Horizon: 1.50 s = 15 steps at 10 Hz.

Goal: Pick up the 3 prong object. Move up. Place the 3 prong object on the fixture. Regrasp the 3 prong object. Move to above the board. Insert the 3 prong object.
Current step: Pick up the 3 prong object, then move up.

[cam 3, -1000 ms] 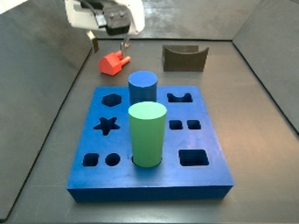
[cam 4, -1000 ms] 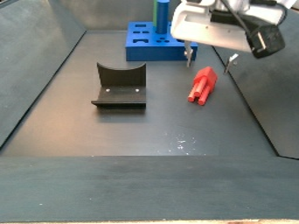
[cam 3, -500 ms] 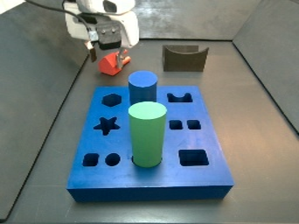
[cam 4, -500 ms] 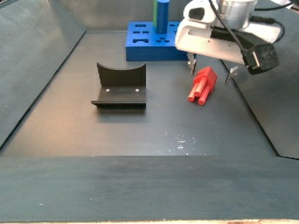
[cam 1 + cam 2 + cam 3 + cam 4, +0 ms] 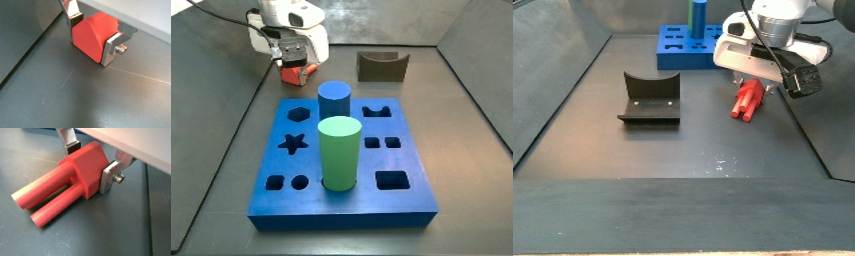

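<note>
While the 3 prong object (image 5: 63, 184) lies flat, prongs pointing away from the board (image 5: 684, 47), the gripper (image 5: 90, 159) straddles its block end, contact unclear.

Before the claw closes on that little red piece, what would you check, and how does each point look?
1. Gripper is down at the 3 prong object: ok.
2. The red block sits between the fingers, one on each side: ok.
3. Pads already pressing the block: cannot tell.
4. Piece lies flat on the floor, prongs pointing out sideways: ok.
5. Fixture is bare and ready: ok.
6. Board with the blue cylinder stands apart from the piece: ok.
</note>
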Tool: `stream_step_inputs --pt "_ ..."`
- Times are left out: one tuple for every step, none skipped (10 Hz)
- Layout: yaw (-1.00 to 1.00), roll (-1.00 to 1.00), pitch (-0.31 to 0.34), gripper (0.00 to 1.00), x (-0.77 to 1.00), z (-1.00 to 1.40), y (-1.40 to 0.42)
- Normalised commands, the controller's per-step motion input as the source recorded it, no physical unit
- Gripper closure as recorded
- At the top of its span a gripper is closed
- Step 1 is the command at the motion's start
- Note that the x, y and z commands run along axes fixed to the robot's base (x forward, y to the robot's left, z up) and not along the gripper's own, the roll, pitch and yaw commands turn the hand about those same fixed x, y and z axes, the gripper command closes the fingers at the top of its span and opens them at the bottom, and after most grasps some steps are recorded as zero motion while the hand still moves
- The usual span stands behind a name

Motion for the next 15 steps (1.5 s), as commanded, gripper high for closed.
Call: stream_step_inputs --pt "0.0 0.0 0.0 1.0 0.0 0.0 0.0" --pt "0.0 0.0 0.0 1.0 0.0 0.0 0.0" --pt "0.0 0.0 0.0 1.0 0.0 0.0 0.0" --pt "0.0 0.0 0.0 1.0 0.0 0.0 0.0" --pt "0.0 0.0 0.0 1.0 0.0 0.0 0.0" --pt "0.0 0.0 0.0 1.0 0.0 0.0 0.0" --pt "0.0 0.0 0.0 1.0 0.0 0.0 0.0" --pt "0.0 0.0 0.0 1.0 0.0 0.0 0.0" --pt "0.0 0.0 0.0 1.0 0.0 0.0 0.0" --pt "0.0 0.0 0.0 1.0 0.0 0.0 0.0" --pt "0.0 0.0 0.0 1.0 0.0 0.83 0.0" --pt "0.03 0.01 0.02 1.0 -0.04 0.8 0.06" --pt "0.03 0.0 0.024 1.0 -0.05 0.76 0.05" --pt "0.02 -0.03 0.031 1.0 -0.03 0.61 0.02" --pt "0.02 -0.04 0.042 1.0 -0.03 0.54 0.01"
